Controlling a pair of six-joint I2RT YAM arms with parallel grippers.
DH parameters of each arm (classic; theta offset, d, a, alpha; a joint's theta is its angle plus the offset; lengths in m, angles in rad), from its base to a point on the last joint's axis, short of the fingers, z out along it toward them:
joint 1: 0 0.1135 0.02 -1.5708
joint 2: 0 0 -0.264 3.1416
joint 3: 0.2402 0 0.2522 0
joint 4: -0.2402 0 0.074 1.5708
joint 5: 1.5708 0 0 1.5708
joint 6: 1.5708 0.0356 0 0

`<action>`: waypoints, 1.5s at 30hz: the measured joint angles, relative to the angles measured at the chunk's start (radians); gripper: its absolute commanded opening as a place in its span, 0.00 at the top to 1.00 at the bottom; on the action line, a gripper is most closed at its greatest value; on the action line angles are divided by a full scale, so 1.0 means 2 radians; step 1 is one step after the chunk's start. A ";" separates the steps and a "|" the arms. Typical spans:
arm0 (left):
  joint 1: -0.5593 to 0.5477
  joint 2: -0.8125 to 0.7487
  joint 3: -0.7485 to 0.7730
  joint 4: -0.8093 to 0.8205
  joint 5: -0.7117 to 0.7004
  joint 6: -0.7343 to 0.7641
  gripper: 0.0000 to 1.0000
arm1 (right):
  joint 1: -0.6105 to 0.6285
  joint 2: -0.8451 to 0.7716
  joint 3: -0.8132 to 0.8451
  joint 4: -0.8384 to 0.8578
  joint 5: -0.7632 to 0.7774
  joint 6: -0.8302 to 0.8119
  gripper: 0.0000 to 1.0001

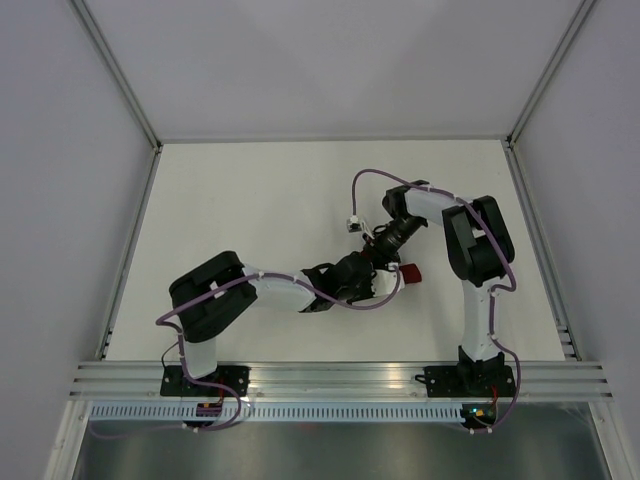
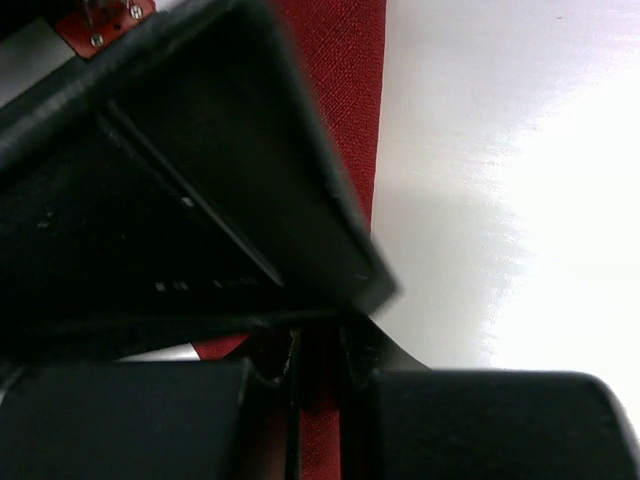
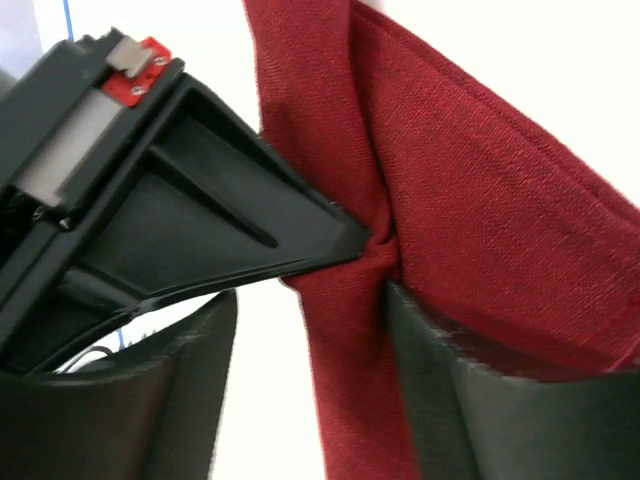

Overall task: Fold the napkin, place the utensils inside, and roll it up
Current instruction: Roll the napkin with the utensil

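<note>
The dark red napkin [image 1: 410,271] is a narrow bundle at mid-table, mostly covered by the two grippers, which meet over it. My left gripper [image 1: 376,275] is shut on it; in the left wrist view a strip of the napkin [image 2: 340,90] runs between the nearly touching fingertips [image 2: 318,345]. In the right wrist view my right gripper [image 3: 308,300] stands open around the napkin [image 3: 480,180]. The cloth lies against the right finger [image 3: 470,400], with a bare gap to the left finger [image 3: 180,400]. The left gripper's finger [image 3: 200,210] pinches the cloth from the upper left. The utensils are hidden.
The white table [image 1: 250,200] is bounded by metal frame rails on both sides and an aluminium rail [image 1: 340,378] at the near edge. Purple cables [image 1: 365,180] loop beside the right arm, with a small white connector [image 1: 352,223] hanging near the grippers.
</note>
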 measured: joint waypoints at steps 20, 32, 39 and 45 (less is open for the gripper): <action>0.058 0.015 0.057 -0.076 0.128 -0.037 0.98 | -0.137 -0.154 -0.081 0.167 0.044 0.088 0.13; 0.143 0.089 0.182 -0.223 0.325 -0.096 0.95 | -0.150 -0.438 -0.282 0.255 0.050 0.084 0.12; 0.171 0.144 0.257 -0.306 0.412 -0.103 0.92 | -0.044 -0.515 -0.379 0.357 0.104 0.101 0.14; 0.184 0.184 0.308 -0.373 0.470 -0.103 0.91 | 0.075 -0.528 -0.469 0.467 0.204 0.104 0.18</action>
